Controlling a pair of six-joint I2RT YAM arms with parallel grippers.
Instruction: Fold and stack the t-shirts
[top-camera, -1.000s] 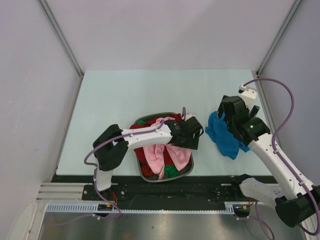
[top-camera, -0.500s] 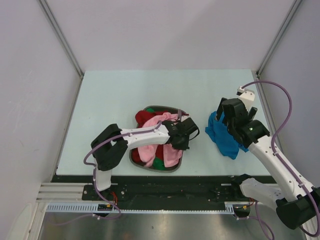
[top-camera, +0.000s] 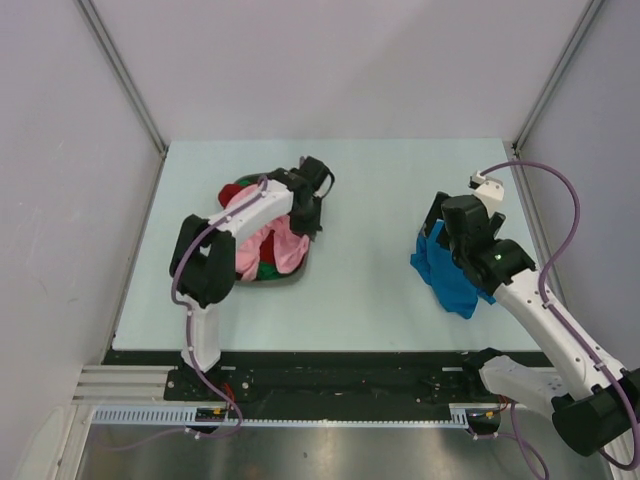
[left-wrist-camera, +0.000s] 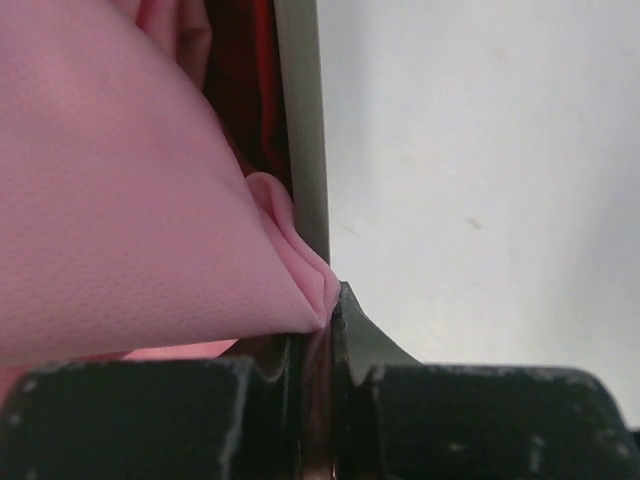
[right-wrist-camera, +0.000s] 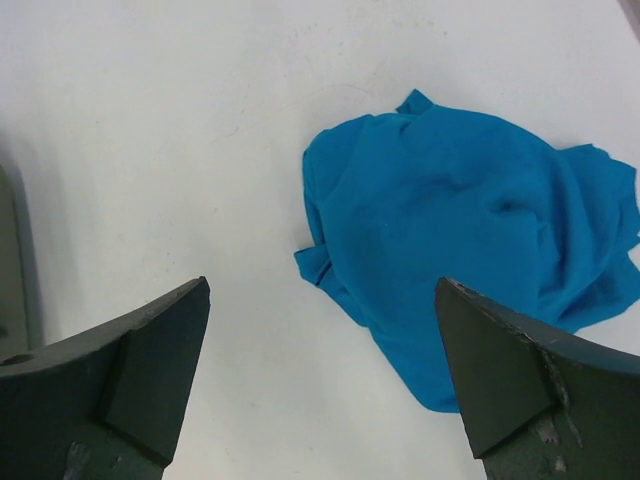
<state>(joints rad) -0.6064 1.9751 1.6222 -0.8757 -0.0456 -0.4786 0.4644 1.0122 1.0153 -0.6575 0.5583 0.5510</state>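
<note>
A dark grey basket (top-camera: 291, 274) sits left of centre on the table, holding a light pink t-shirt (top-camera: 277, 246), a red one (top-camera: 236, 194) and a bit of green cloth (top-camera: 266, 268). My left gripper (top-camera: 306, 203) is at the basket's far right rim. In the left wrist view this gripper (left-wrist-camera: 325, 312) is shut on the grey rim (left-wrist-camera: 300, 150), with a fold of the pink t-shirt (left-wrist-camera: 130, 200) pressed against the jaws. A crumpled bright blue t-shirt (top-camera: 455, 285) lies on the table at the right. My right gripper (right-wrist-camera: 322, 283) hovers open above the blue t-shirt (right-wrist-camera: 480, 230).
The pale table (top-camera: 370, 190) is bounded by white walls at the back and both sides. A black rail (top-camera: 330, 370) runs along the near edge by the arm bases. A purple cable (top-camera: 560, 190) loops from the right wrist.
The left gripper shut on the basket's rim and moved the basket with its shirts from the near middle toward the far left. The right arm barely moved.
</note>
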